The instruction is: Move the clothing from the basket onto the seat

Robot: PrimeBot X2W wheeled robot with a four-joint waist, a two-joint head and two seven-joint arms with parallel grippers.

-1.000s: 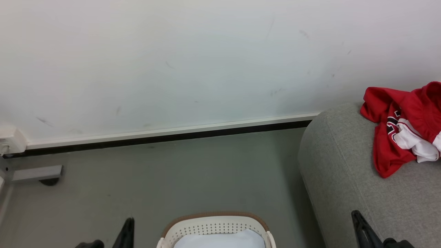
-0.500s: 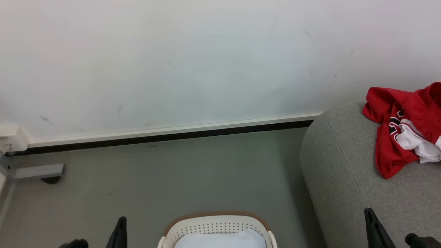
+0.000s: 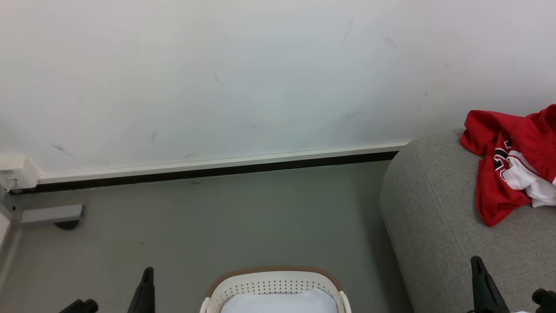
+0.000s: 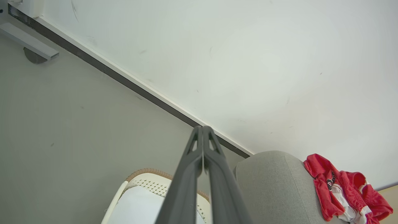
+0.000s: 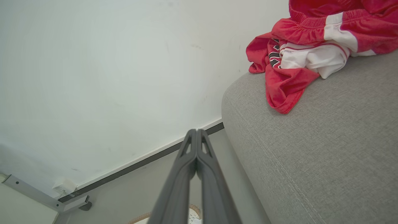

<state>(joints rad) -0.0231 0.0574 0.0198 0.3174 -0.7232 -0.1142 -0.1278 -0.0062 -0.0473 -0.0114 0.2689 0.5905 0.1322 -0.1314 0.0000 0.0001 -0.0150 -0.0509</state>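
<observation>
1. The clothing [image 3: 499, 191] is lying in a crumpled heap on the seat [image 3: 434, 226], near its rounded corner, with one red hem drooping forward.
2. The basket [image 3: 271, 284] is standing on the floor [image 3: 217, 217] off the seat's end, with a strip of bare floor separating them and open floor running to the baseboard [image 3: 217, 167].
3. The left claw [image 4: 202, 130] is hanging to the left of the basket with its fingers pressed together, gripping nothing.
4. The right claw [image 5: 196, 132] is hanging beside the seat's end edge, also pressed together and empty.
5. Grey woven upholstery with a stitched seam is covering the seat. The soft clothing is showing white panels and black-and-white lettering. The basket's perforated cream plastic is carrying a brown woven-look rim, and pale white fabric [image 3: 278, 302] is lying inside.
</observation>
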